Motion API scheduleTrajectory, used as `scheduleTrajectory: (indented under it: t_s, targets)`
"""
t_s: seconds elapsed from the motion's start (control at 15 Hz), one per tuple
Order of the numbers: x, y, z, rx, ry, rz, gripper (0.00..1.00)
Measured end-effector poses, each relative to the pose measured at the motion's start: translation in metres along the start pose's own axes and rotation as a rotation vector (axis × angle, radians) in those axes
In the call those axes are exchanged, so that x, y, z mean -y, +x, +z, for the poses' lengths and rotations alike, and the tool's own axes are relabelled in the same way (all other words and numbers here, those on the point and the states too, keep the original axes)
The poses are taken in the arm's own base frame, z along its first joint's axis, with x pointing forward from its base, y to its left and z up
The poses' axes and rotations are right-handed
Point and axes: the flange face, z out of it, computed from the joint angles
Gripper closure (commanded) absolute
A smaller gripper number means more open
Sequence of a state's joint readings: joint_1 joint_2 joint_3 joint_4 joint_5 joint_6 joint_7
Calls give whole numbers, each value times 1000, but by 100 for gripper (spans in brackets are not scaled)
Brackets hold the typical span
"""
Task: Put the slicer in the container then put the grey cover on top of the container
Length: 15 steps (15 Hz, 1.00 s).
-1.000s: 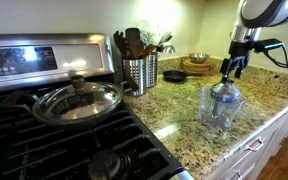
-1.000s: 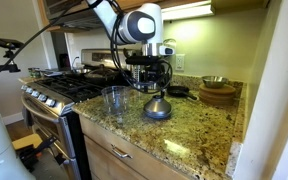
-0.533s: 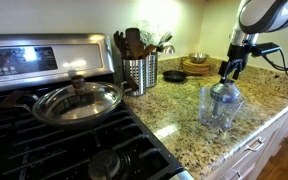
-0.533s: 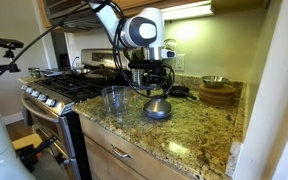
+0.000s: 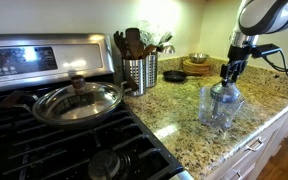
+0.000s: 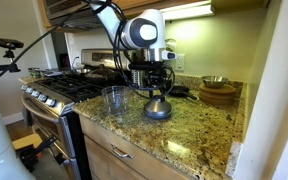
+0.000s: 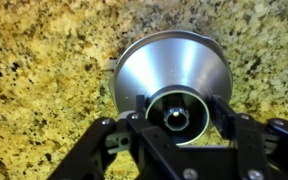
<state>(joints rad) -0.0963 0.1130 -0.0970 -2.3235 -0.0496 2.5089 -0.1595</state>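
Gripper (image 7: 179,103) over the grey cover (image 7: 169,62) on the stone counter (image 7: 44,70).
In the wrist view the two fingers (image 7: 141,105) stand on both sides of the round top of the cover, very near to it; if they already press on it I cannot tell. The cover sits upright on the counter, with the gripper (image 6: 157,88) directly above it. The clear container (image 6: 114,100) stands on the same counter near the cover, not touching it, between the cover and the stove (image 6: 59,90).
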Motion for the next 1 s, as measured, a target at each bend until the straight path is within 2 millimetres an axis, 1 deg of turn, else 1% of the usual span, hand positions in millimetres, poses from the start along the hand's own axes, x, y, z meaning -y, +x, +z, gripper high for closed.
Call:
scheduleTrajectory:
  t_s: [0.07, 0.67, 0.87, 1.0]
  targets:
    - [0, 2, -3, -8, -1, 0, 65]
    - [-1, 3, -4, -10, -2, -27, 65]
    - [-1, 4, -12, -22, -5, -38, 65]
    - [-2, 4, -21, -35, -12, -46, 65]
